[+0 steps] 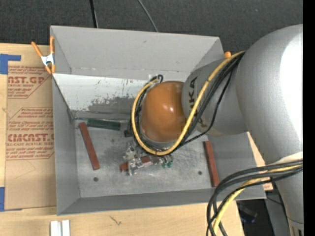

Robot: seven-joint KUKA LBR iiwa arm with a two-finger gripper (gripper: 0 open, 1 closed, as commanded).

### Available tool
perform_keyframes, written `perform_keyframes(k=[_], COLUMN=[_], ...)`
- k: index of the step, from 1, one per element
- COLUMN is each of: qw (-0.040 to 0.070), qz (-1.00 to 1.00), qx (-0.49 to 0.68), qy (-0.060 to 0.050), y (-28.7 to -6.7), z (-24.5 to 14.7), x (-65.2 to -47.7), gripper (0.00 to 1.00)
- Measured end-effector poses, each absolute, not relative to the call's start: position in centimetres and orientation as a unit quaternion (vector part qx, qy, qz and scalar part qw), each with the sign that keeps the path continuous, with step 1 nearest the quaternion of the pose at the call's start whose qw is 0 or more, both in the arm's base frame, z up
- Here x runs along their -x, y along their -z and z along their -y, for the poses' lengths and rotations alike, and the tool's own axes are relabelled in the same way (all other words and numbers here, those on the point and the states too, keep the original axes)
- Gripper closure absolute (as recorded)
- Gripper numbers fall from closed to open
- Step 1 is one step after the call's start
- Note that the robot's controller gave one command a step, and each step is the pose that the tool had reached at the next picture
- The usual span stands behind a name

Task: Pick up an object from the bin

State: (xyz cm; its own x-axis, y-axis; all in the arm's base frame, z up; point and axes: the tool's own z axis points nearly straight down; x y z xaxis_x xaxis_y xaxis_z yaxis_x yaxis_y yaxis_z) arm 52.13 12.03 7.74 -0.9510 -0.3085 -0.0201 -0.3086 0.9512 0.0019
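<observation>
— How is the arm (221,107) posed?
— It reaches in from the right of the frame, its orange cover (162,112) bowed over the middle of the bin (66,176). The gripper (134,160) is low on the floor, lower centre. Open or closed, I cannot tell.
— And beside it?
— A long red-brown stick (89,145) well left; a small red-brown piece (125,167), short and stubby, just at its lower left; a green bit (168,163) just right.

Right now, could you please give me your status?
Gripper low in bin, front centre. Small reddish-brown piece at it, grasp unclear. Long brown stick apart, left.
</observation>
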Motion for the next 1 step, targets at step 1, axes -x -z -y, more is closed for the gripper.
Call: perform_keyframes(k=[1], qw=[0.01], qz=[-0.988], qx=[0.156], qy=[-0.003], y=[-7.73], z=[-12.02], x=[-52.13], gripper=[1.0])
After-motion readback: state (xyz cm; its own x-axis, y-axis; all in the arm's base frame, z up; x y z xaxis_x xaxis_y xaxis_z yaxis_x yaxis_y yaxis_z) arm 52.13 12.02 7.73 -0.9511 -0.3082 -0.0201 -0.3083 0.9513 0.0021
